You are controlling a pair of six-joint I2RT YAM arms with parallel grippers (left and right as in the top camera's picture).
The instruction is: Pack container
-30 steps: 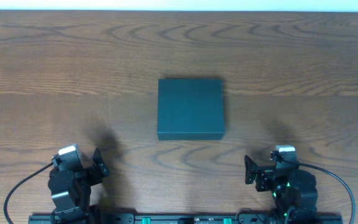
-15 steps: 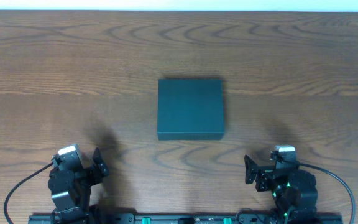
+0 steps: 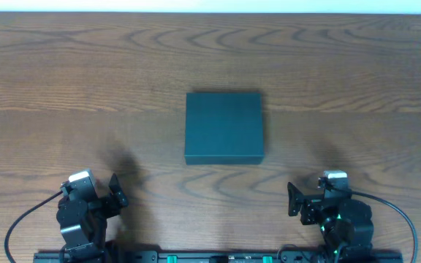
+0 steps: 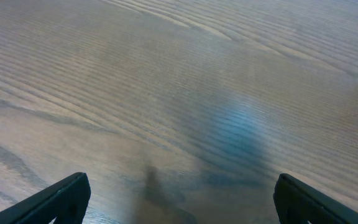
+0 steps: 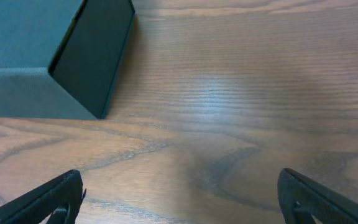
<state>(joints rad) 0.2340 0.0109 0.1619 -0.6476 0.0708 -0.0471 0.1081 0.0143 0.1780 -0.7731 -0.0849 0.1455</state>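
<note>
Closed and flat at the middle of the tabletop (image 3: 64,73): container (image 3: 224,128). Parked at the near edge, well apart from it: left claw (image 4: 180,202), spread wide, holding nothing. Same for right claw (image 5: 182,199), wide and empty, container corner ahead to its left.

Soft, even overhead light falls on the brown wood-grain table (image 3: 64,88), with two faint blurred shadows in its near half. The left wrist view catches a bluish sheen on the grain; the right, a pale glare beside the dark green matte rectangular box (image 5: 17,31), its side face shaded.
</note>
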